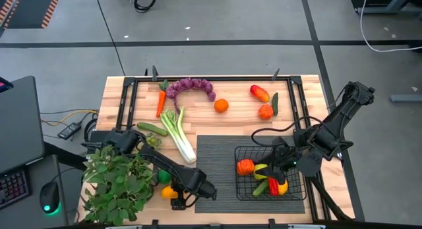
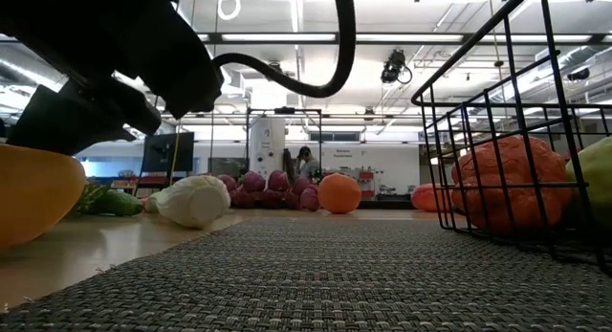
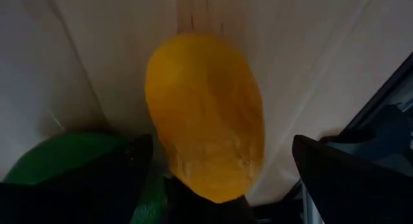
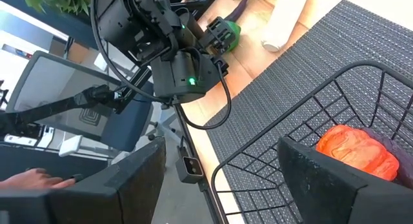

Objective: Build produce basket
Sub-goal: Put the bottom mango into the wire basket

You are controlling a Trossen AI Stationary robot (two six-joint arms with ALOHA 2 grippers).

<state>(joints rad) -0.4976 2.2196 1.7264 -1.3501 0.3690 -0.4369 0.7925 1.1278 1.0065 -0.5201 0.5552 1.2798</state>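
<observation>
We see the black wire basket upright on the ribbed mat, holding an orange pepper and mixed red, yellow and green produce; grapes, carrot, leek and orange lie on the wood.

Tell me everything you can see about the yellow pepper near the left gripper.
The yellow pepper is a smooth, glossy toy, rounded and longer than wide, plastic by its look. It lies on its side on the wooden table, beside the dark mat and a green fruit. The left gripper stands open around it, one finger on each side; whether they touch it is unclear.
</observation>
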